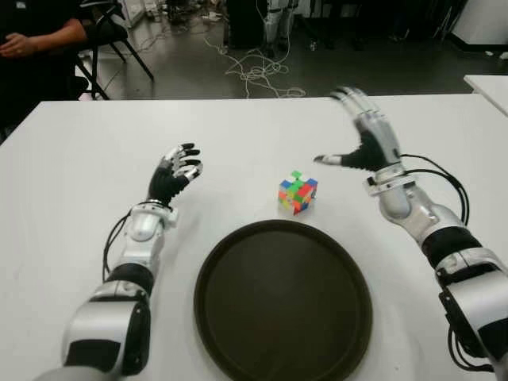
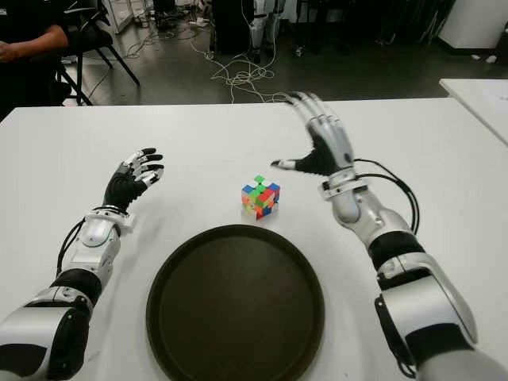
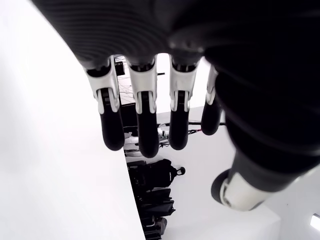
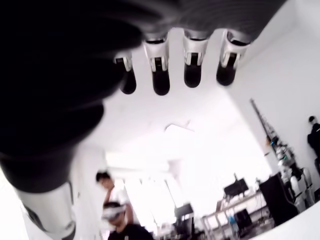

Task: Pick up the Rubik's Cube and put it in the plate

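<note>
The Rubik's Cube (image 1: 298,192) sits on the white surface (image 1: 79,190), just beyond the far rim of the dark round plate (image 1: 283,300) and apart from it, turned so that 1 corner points toward the robot. The plate holds nothing. The right hand (image 1: 361,135) is raised above the surface to the right of the cube and a little farther back, palm turned toward the cube, its 4 fingers (image 1: 349,99) stretched upward and spread, and the thumb (image 1: 327,160) pointing sideways toward the cube; the thumb tip is near the cube but clear of it, with bare surface showing between them. In the right wrist view the fingers (image 4: 192,62) hang straight and apart with nothing between them, so this hand grips nothing. The left hand (image 1: 176,173) shows to the left of the cube, well apart from it, at about the same depth, with its fingers (image 1: 186,159) loosely bent and empty; the left wrist view shows the 4 fingers (image 3: 145,120) side by side, relaxed, closing on nothing. At the far left edge, beyond the surface, a person's arm (image 1: 36,40) in a dark sleeve is visible beside a black chair (image 1: 111,36), and loose cables (image 1: 254,71) lie on the floor behind.
</note>
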You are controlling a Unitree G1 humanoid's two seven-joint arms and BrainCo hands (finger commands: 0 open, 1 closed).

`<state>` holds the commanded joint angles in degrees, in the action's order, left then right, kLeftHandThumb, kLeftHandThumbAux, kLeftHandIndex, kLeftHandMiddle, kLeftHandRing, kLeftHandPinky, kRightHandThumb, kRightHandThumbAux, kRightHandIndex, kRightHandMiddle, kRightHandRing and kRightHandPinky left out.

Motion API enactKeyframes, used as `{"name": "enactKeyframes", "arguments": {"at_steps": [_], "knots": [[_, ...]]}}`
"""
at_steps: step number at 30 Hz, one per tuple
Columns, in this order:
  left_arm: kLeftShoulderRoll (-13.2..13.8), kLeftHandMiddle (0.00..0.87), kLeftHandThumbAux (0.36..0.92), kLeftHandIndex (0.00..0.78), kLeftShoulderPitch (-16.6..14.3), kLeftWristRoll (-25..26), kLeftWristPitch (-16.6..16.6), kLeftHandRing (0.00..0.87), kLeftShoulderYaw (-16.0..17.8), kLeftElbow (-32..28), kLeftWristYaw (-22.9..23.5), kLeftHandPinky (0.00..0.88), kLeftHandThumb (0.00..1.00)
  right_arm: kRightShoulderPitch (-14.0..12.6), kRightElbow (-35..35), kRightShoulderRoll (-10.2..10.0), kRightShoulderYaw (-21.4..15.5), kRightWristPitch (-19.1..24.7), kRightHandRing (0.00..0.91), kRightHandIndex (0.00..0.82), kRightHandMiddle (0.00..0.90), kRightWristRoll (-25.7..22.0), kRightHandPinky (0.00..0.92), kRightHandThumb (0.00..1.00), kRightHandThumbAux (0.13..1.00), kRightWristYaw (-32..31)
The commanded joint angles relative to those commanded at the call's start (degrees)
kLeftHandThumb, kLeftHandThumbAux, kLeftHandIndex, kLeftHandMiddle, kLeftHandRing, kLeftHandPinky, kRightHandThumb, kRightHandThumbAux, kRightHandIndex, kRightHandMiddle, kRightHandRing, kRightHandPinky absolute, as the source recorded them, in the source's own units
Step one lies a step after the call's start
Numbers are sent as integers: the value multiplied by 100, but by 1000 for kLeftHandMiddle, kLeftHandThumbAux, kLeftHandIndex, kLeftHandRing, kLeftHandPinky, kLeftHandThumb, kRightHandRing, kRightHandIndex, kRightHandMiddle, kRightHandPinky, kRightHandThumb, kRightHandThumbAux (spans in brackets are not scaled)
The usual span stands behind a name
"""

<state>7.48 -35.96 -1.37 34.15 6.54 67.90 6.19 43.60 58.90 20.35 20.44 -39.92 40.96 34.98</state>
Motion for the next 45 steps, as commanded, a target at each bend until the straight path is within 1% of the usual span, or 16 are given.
{"name": "enactKeyframes", "arguments": {"at_steps": [5,12,17,18,19,22,23,25,28,30,37,40,45], "knots": [[-5,251,728,208,-7,18,-3,253,9,-3,-8,269,159,-119,-133,-89,196,-31,0,0,0,100,0,0,757,125],[-24,253,733,208,-21,79,-42,258,37,-13,69,280,162,-158,-196,-87,302,-86,0,0,0,64,0,0,762,83],[-28,248,731,202,-21,81,-64,258,41,-24,67,281,161,-166,-257,-71,402,-62,0,0,0,49,3,0,765,-236],[-29,248,734,200,-20,80,-68,259,41,-27,62,283,160,-171,-276,-68,421,-57,1,0,0,52,11,0,770,-291],[-31,247,737,198,-19,82,-72,259,43,-31,59,282,161,-184,-318,-56,453,-49,21,6,15,61,33,0,773,-392],[-35,247,739,196,-18,85,-80,260,46,-36,55,282,162,-214,-423,-23,509,-24,34,4,24,59,47,0,776,-601],[-36,247,740,197,-18,80,-88,260,44,-39,41,282,163,-282,-692,68,573,75,45,9,33,60,56,0,777,-1023],[-39,247,734,202,-20,66,-102,258,36,-45,14,276,158,-358,-1042,195,662,239,83,44,75,61,81,0,783,-1670],[-36,248,727,203,-24,47,-115,256,26,-44,-6,268,146,-419,-1325,270,704,455,108,74,104,48,98,0,788,-2201],[-29,250,723,203,-30,35,-121,255,18,-31,-9,265,139,-482,-1595,325,748,673,120,89,117,79,104,0,788,-2594],[-27,247,718,201,-31,30,-105,255,8,-23,10,275,145,-664,-2302,432,747,1226,137,109,134,100,111,0,782,-3433],[-34,243,727,196,-21,43,-69,255,16,-28,21,279,151,-732,-2620,496,768,1474,139,111,137,150,115,0,784,-3794],[-33,242,736,196,-20,58,-62,253,27,-24,32,275,161,-823,-3041,537,761,1807,135,110,138,157,113,0,787,-4271]]}}
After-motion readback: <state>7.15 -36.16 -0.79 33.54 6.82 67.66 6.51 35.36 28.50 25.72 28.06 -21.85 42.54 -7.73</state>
